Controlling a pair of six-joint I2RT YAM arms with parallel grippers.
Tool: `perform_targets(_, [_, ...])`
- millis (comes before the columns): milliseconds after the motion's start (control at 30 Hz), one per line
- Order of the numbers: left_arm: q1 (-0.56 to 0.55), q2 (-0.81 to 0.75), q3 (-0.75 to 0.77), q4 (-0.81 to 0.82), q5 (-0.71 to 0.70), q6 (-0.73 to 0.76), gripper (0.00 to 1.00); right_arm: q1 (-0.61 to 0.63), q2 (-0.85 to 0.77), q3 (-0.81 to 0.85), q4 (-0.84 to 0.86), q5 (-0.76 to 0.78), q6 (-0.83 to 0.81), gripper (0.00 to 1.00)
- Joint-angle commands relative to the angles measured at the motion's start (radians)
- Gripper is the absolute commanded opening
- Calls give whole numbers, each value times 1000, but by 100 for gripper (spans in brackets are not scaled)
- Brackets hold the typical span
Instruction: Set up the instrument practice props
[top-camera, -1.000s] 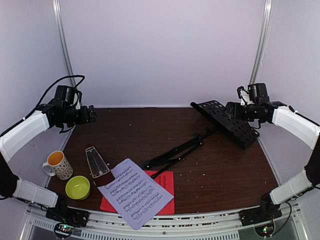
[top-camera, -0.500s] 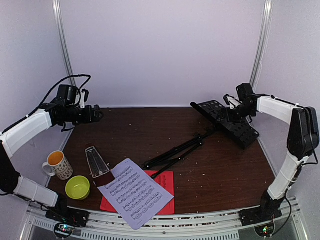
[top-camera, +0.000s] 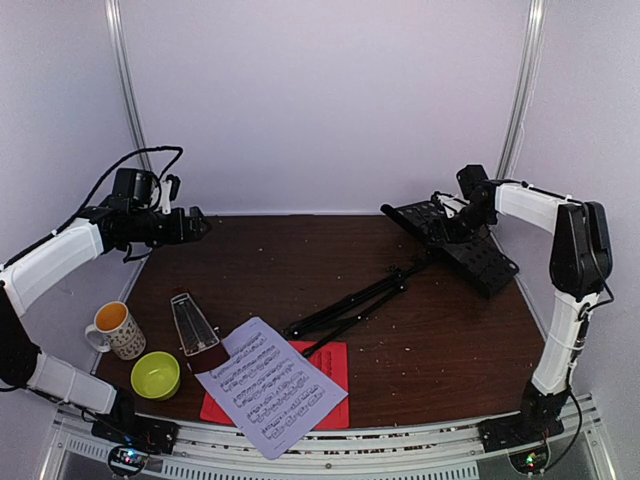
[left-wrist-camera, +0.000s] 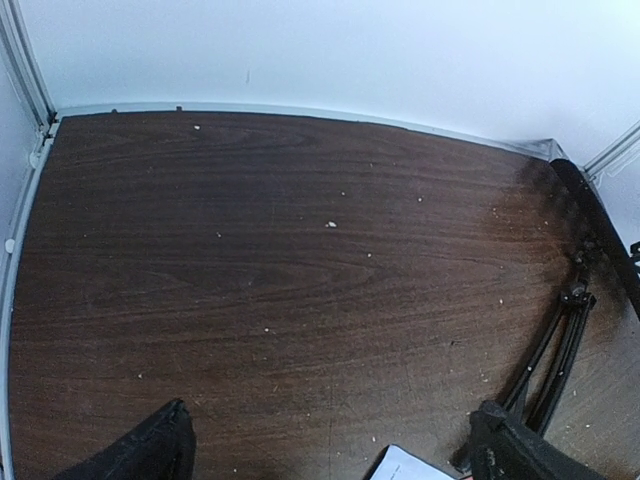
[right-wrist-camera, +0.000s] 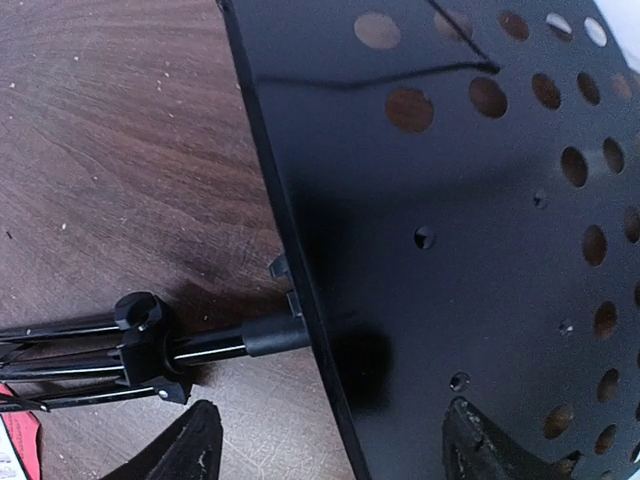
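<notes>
Black perforated metal fills the right wrist view: the desk (right-wrist-camera: 450, 200) of the music stand (top-camera: 362, 300), a flat plate punched with round holes and thin at the rim. The right jaws stand apart and straddle the desk's long edge. One finger (right-wrist-camera: 185, 450) hangs over bare wood beside that edge and the other (right-wrist-camera: 490, 450) over the holed face. Nothing is clamped, and I cannot tell whether either finger touches the metal.

The stand lies on its side on the dark, wood-grain tabletop (top-camera: 290, 255), which is flecked with pale crumbs. Its slim black tubes (right-wrist-camera: 70, 350) are folded together into a bundle and meet the desk at a short collar.

The left jaws are spread wide and hold nothing. They hover well away from the stand, across the tabletop from its desk. In the left wrist view the two dark fingertips (left-wrist-camera: 150, 455) show, with mostly bare wood between them.

Just beyond the foot end of the stand's tubes lies the white music sheet (top-camera: 268, 388), printed with staves and lapping over the red sheet (top-camera: 335, 362). Further from the stand, past the sheets, stands the small grey pyramid metronome with a dark-red base, upright. Beyond it are a patterned mug (top-camera: 118, 332) with an orange inside and a round lime-green bowl (top-camera: 155, 375).
</notes>
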Motion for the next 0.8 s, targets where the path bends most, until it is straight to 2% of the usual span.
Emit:
perform_targets(0, [9,-21,-10,67,28,23,98,12,51,48,-40,21,-42,74])
perform_targets(467, [9,-28,-39,101,45,24,98,42,150,109,-101,75,-74,34])
perform_targets(667, [9,-34,-40,108,42,24,98,52,136,103,-93,164,-73,3])
perform_targets(700, [9,-35,-41,109,39,22,98,55,124,97,-83,182,-76,0])
perform_targets(767, [8,-35,-40,108,37,23,98,64,97,84,-62,207,-80,0])
